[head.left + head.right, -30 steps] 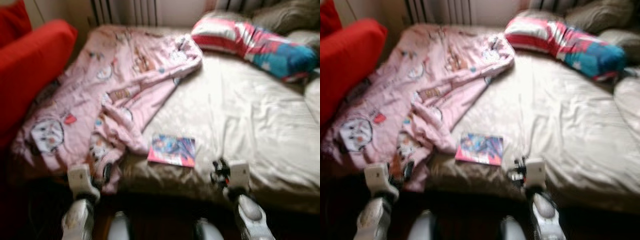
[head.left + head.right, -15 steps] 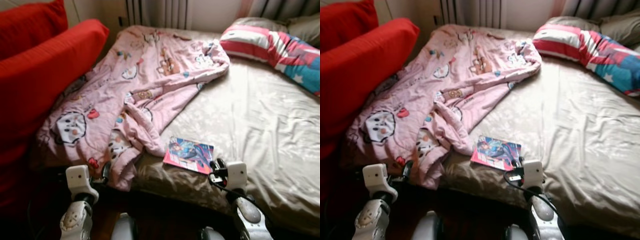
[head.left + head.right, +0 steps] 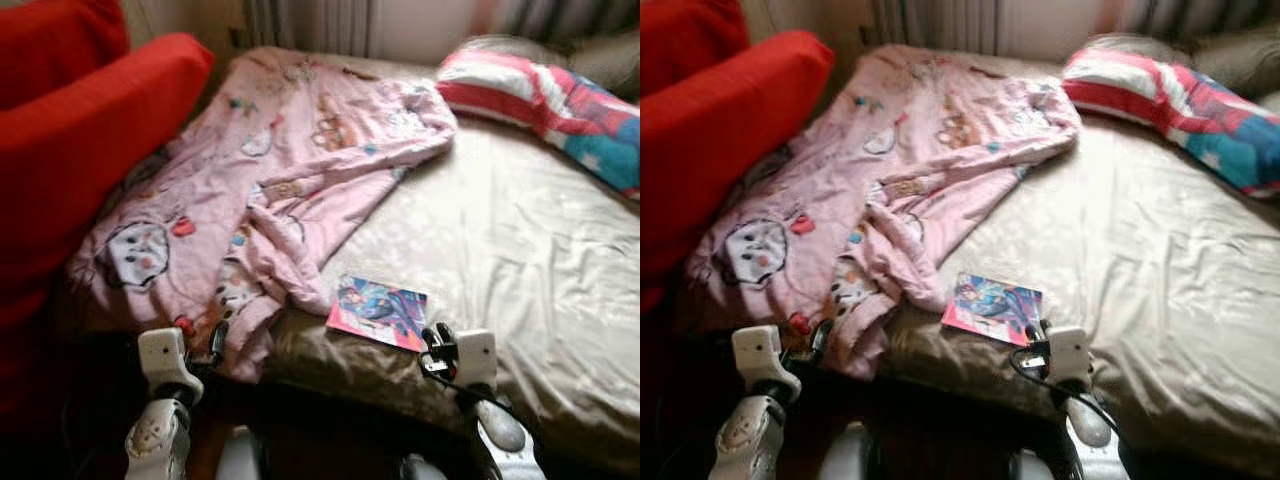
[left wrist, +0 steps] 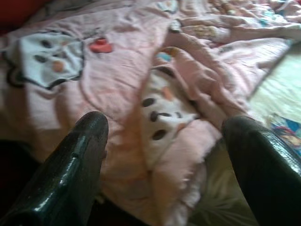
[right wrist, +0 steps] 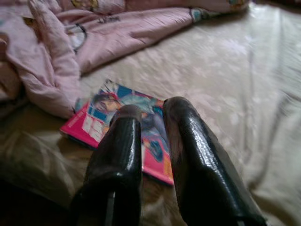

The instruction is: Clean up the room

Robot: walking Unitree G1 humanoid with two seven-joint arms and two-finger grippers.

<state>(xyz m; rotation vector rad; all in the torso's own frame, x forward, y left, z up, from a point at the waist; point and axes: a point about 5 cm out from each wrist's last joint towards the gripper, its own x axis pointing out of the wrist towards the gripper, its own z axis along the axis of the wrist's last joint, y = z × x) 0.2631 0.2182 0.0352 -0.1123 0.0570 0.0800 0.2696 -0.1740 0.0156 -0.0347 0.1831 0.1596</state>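
Note:
A thin book (image 3: 378,311) with a pink and blue cover lies flat on the beige bed sheet (image 3: 520,240), close to the bed's near edge. My right gripper (image 3: 436,340) hovers just in front of the book's right corner, fingers (image 5: 127,155) nearly together with nothing between them. A crumpled pink cartoon-print blanket (image 3: 260,190) covers the bed's left side and hangs over the near edge. My left gripper (image 3: 214,342) is open at that hanging edge, its wide-apart fingers (image 4: 80,155) in front of the blanket (image 4: 155,108).
A red sofa (image 3: 70,150) stands close against the bed's left side. A red, white and blue striped pillow (image 3: 540,95) lies at the far right, with a grey pillow behind it. Grey curtains hang at the far wall.
The whole picture has shifted as the camera moved: the bed and book sit further right than a second ago. Both grippers stay low at the bed's near edge.

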